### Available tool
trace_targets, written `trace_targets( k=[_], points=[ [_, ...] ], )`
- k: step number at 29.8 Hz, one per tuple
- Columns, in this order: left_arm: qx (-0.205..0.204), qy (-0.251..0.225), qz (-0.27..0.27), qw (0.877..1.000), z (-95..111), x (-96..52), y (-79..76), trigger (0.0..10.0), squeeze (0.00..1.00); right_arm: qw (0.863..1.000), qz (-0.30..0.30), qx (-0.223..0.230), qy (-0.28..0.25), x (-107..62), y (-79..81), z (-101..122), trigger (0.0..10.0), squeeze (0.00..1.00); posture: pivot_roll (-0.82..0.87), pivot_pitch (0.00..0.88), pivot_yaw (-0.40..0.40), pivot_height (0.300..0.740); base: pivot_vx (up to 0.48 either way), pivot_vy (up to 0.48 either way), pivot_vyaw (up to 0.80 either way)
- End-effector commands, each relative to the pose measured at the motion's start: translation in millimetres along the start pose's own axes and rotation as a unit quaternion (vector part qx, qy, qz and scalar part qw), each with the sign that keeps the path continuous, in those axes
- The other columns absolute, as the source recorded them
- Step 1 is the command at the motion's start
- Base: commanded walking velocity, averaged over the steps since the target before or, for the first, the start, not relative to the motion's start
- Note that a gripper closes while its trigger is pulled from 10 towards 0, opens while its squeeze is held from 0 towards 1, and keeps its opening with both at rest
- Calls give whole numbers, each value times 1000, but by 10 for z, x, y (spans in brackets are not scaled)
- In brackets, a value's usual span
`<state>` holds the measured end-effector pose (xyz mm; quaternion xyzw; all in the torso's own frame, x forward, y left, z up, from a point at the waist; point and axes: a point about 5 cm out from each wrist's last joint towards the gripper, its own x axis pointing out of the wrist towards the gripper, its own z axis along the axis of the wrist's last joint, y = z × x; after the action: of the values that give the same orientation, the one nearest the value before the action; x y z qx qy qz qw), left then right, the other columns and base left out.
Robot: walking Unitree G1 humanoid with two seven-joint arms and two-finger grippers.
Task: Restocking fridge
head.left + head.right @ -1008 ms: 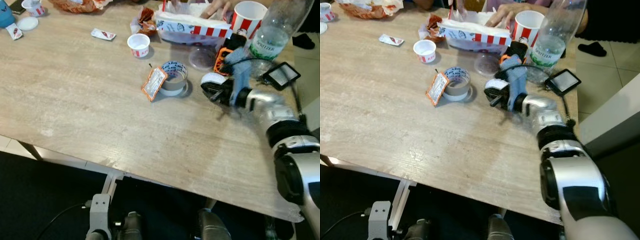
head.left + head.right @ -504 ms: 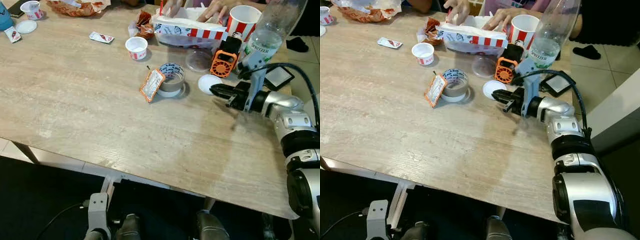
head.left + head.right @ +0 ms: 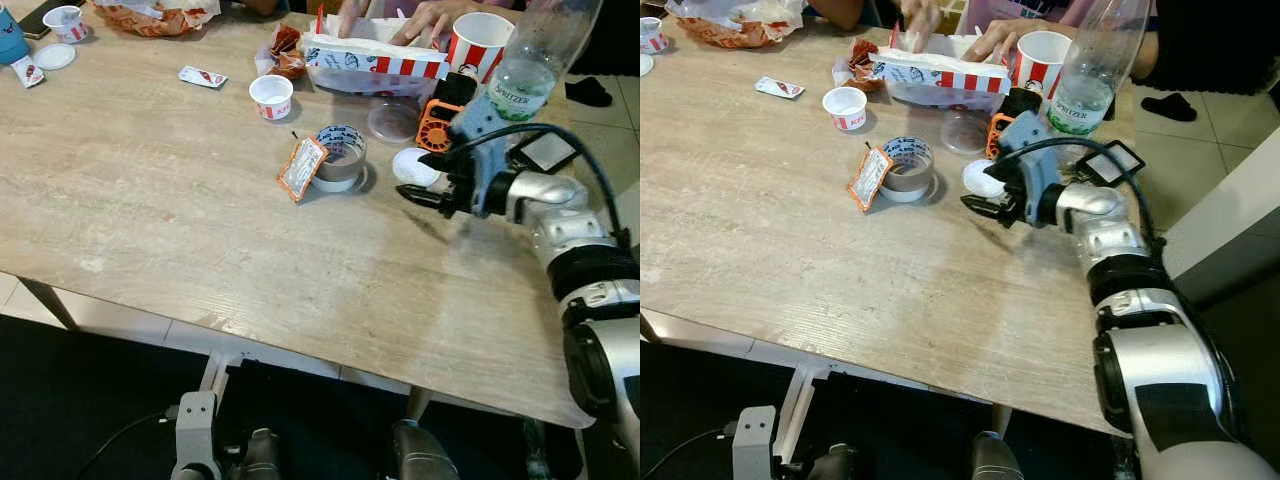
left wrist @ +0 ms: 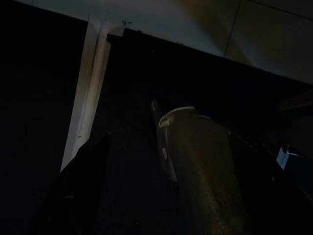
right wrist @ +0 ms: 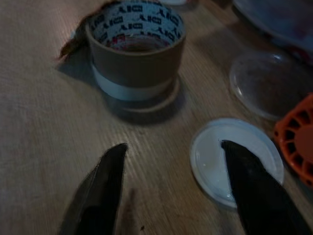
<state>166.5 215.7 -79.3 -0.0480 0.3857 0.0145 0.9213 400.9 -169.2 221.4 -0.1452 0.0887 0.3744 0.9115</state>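
On the pale wooden surface (image 3: pixel 150 200), the right claw (image 5: pixel 171 191) hovers spread wide beside a flat white round lid (image 5: pixel 235 159), near the brown tape roll (image 5: pixel 137 46). Bare wood lies toward the near edge.

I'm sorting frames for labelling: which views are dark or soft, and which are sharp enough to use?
Left and right eye views: evenly lit and sharp on the pale wooden table. Left wrist view: very dark, little readable. Right wrist view: dim; the right end effector looms soft, while the brown roll of tape and round white plastic lid stay readable.
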Motion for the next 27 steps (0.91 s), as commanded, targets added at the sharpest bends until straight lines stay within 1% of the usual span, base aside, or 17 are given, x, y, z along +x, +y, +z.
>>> trace_targets(
  k=[1, 2, 3, 5, 9, 11, 14, 20, 22, 27],
  points=[
    [-5, 24, 1, 1000, -164, -57, -3, 10000, 0, 1000, -5, 9, 12, 30, 21, -67, 10000, 965, -75, 223, -26, 740, 0, 0, 0],
    [-5, 27, 0, 1000, -179, -62, -5, 10000, 0, 1000, -3, 19, 23, 77, 71, -135, 10000, 0, -72, 226, -22, 740, 0, 0, 0],
    [-5, 27, 0, 1000, -179, -62, -5, 10000, 0, 1000, -3, 19, 23, 77, 71, -135, 10000, 0, -72, 226, -22, 740, 0, 0, 0],
    [-4, 29, -1, 1000, -196, -68, -9, 10000, 0, 999, 1, 30, 36, 128, 136, -226, 10000, 0, -72, 226, -22, 740, 0, 0, 0],
    [-3, 30, -2, 1000, -205, -72, -12, 10000, 0, 998, -4, 44, 37, 150, 162, -278, 10000, 0, -65, 224, -19, 740, 0, 0, 0],
    [-1, 31, -3, 1000, -208, -75, -10, 10000, 0, 997, -19, 71, 24, 174, 171, -298, 10000, 0, -61, 219, -20, 740, 0, 0, 0],
    [0, 31, -3, 1000, -209, -76, -8, 10000, 0, 996, -24, 84, 15, 196, 182, -290, 10000, 0, -58, 222, -16, 740, 0, 0, 0],
    [-1, 30, -3, 1000, -209, -77, -4, 10000, 0, 996, -26, 88, 6, 231, 203, -267, 10000, 0, -58, 218, -15, 740, 0, 0, 0],
    [0, 32, -4, 999, -216, -78, -12, 10000, 0, 995, -21, 97, 0, 260, 231, -259, 10000, 0, -60, 221, -14, 740, 0, 0, 0],
    [1, 32, -6, 999, -221, -80, -18, 10000, 0, 995, -13, 101, -8, 322, 298, -246, 10000, 0, -63, 227, -12, 740, 0, 0, 0]
  ],
)
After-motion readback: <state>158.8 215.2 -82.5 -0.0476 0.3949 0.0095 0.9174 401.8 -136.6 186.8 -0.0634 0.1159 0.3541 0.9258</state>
